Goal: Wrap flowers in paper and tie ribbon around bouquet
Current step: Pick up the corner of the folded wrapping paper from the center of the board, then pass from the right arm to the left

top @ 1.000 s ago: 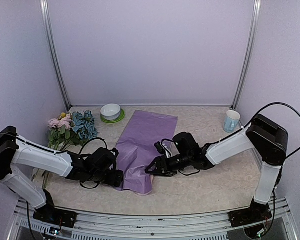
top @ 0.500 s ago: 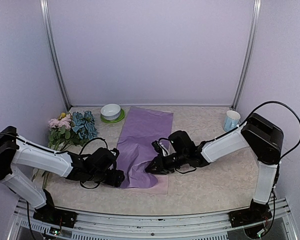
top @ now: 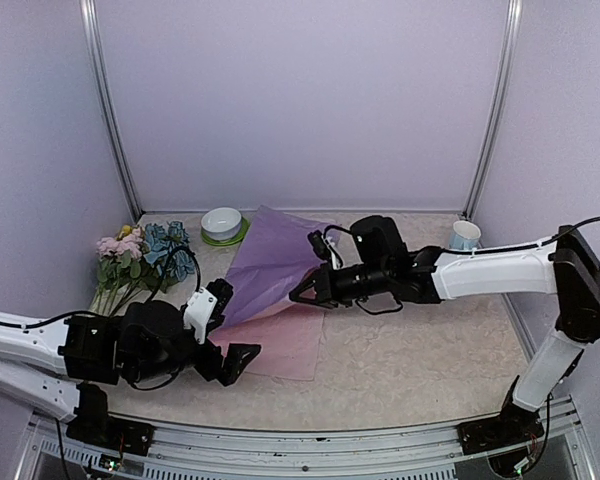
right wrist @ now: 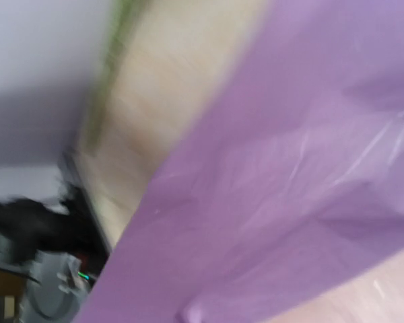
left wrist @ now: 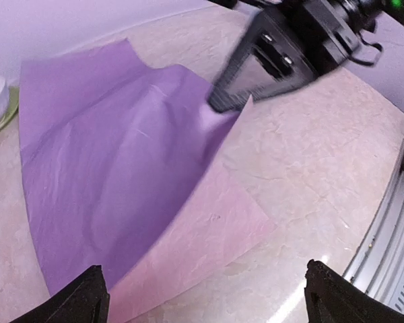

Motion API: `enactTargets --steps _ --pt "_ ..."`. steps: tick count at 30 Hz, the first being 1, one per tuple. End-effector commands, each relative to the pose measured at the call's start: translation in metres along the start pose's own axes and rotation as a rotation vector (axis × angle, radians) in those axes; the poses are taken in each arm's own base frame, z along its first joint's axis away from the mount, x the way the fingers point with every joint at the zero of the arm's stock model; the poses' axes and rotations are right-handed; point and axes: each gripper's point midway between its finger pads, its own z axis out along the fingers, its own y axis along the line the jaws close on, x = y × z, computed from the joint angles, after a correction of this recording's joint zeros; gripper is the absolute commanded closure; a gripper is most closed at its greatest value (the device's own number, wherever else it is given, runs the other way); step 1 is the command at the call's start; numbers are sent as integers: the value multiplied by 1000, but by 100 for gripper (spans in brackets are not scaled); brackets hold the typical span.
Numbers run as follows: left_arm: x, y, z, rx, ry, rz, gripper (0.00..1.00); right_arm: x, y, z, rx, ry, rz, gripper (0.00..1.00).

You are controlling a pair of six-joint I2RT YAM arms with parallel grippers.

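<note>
My right gripper is shut on the near edge of the lilac paper and holds it up off the table, so the sheet slopes back toward the bowl. In the left wrist view that gripper pinches a corner of the paper. A paler pink layer lies flat underneath. My left gripper stands open at the paper's near-left side, its jaws wide with nothing between them. The paper covers the right and lower part of the blurred right wrist view. The flowers lie bare at far left. The ribbon is out of view.
A white bowl on a green plate stands behind the paper at the back. A pale blue cup stands at the back right. Metal frame posts rise at both back corners, and a rail runs along the near edge.
My right gripper shut on the paper's near edge and lifted it up and back, baring the pink layer. My left gripper opened wider and rose.
</note>
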Motion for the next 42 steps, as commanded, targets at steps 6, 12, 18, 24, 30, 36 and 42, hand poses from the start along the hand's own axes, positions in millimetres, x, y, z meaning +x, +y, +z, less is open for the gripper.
enactTargets --steps 6,12,18,24,30,36,42 --pt "-19 2 -11 -289 -92 427 1 -45 65 -40 -36 -154 -116 100" --pt "-45 3 -15 -335 -130 411 2 -45 63 -38 -9 -146 -134 100" --pt "-67 -58 -60 31 -290 438 4 -44 60 -37 -3 -142 -134 100" --pt "-46 12 -26 -213 -144 528 1 -45 63 -45 3 -162 -146 100" --pt "-75 54 -8 -359 -160 506 1 -44 67 -47 -16 -159 -157 100" --pt "-75 65 22 -339 -114 489 9 -45 75 -53 -31 -162 -184 100" --pt "-59 52 44 -258 -79 491 7 -44 76 -56 -31 -165 -189 100"
